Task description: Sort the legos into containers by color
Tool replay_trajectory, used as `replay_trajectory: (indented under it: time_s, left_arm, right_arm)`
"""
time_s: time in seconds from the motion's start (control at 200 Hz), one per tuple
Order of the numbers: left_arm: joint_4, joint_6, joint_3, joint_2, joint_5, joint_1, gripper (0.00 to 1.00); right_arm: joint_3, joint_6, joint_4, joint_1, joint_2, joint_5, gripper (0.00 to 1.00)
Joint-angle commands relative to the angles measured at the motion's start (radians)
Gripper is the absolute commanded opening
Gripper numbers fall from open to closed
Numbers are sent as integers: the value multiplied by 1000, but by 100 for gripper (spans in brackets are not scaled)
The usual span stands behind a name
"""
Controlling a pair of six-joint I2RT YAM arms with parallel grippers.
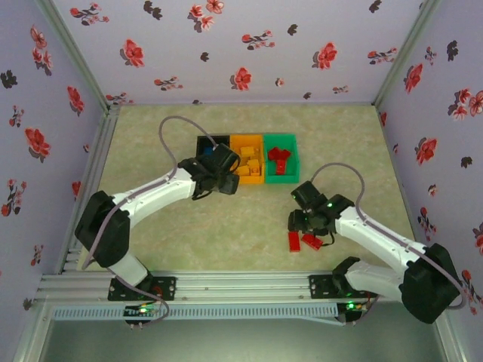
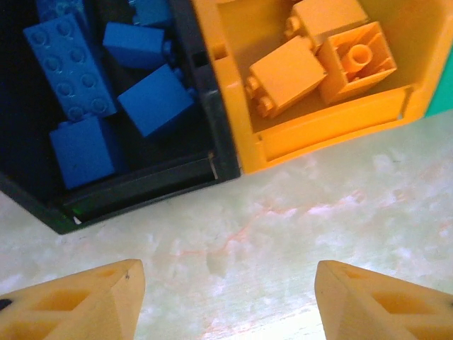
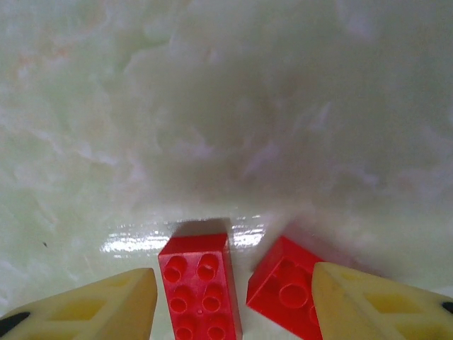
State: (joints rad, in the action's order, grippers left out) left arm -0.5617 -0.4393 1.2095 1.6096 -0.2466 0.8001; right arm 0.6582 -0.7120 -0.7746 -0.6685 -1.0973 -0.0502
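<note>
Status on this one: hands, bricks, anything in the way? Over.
Left hand open, empty, by the black bin of blue bricks. Right hand open, straddling a long red brick on the table. Short red brick crowds one finger.

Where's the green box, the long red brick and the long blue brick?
green box (image 1: 283, 179): top view, its near wall.
long red brick (image 3: 199, 287): right wrist view, its studded top.
long blue brick (image 2: 71, 67): left wrist view, its studded top.
</note>
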Motion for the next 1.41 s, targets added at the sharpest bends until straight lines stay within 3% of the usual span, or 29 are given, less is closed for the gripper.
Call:
replay_trajectory:
  time_s: [0.0, 0.51, 1.12, 1.4]
  left_arm:
    - [35, -37, -9, -28, -43, -10, 65]
    - [14, -26, 28, -10, -42, -10, 65]
    - [14, -26, 7, -23, -43, -10, 64]
    - [12, -22, -3, -37, -43, -10, 63]
  right_arm:
    - [-6, -92, -2, -65, 3, -63, 60]
    - [-34, -208, 32, -231, -25, -77, 58]
    - [-56, -230, 92, -259, -140, -81, 54]
    - [-55, -227, 107, -263, -179, -82, 48]
